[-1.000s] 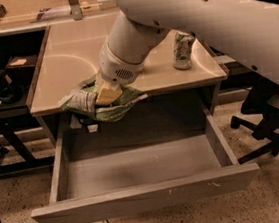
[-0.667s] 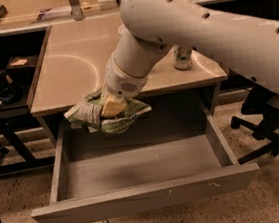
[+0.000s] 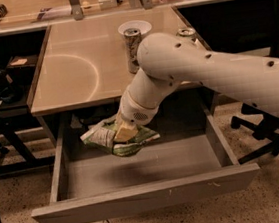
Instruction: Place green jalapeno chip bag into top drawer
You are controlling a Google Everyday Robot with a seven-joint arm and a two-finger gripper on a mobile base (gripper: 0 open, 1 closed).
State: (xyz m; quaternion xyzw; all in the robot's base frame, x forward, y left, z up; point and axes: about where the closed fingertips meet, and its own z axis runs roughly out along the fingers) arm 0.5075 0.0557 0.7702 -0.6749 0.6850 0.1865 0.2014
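1. Desk (image 3: 70,73): no change. Two drink cans (image 3: 133,48) and a white bowl (image 3: 135,27) stand towards its back right, well away from the action.
2. White arm (image 3: 210,72): reaches in from the right and has dropped a good deal over the last second. Its wrist now sits under the desk's front edge, where before it was level with that edge.
3. Top drawer (image 3: 139,200): pulled fully out, as it was. The grey floor is bare apart from a dark shadow under the load.
4. Green jalapeno chip bag (image 3: 98,136): has come down with the wrist, from edge height into the drawer opening. It hangs crumpled over the back left of the drawer floor. The shadow below suggests it is not resting there yet, though I can't be sure.
5. Gripper (image 3: 123,134): clamped on the middle of the bag, pointing down and to the left, inside the drawer's outline.
6. Reading: carry nearly done. What remains is probably a short lowering and a release; the bag looks clear of the drawer walls.
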